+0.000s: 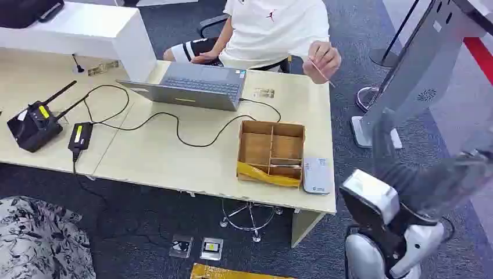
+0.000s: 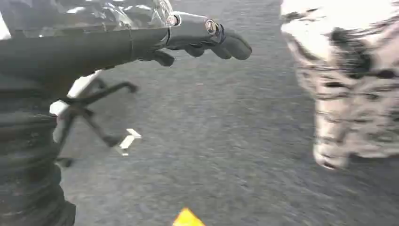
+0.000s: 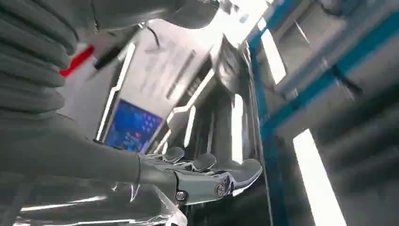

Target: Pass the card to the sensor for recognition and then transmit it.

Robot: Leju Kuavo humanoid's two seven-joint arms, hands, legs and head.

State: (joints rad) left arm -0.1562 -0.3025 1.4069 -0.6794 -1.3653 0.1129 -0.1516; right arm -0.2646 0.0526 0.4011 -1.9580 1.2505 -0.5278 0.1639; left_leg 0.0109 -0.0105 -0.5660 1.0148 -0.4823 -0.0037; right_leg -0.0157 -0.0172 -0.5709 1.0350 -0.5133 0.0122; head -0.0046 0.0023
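While the seated person in a white T-shirt (image 1: 273, 29) holds a thin pale card (image 1: 321, 72) up beside the far corner of the beige desk (image 1: 163, 157), neither robot hand has it. The right hand (image 3: 207, 176) is raised toward the grey kiosk (image 1: 424, 75), fingers extended and slightly apart, nothing in them. The left hand (image 2: 207, 40) hangs over the grey carpet, fingers extended, empty. The flat grey sensor pad (image 1: 317, 175) lies just beside the open compartmented cardboard box (image 1: 271, 152). My read: the step is taking the card. Bring the right hand in low and slow, pinch the card by its free edge, then present it flat over the pad.
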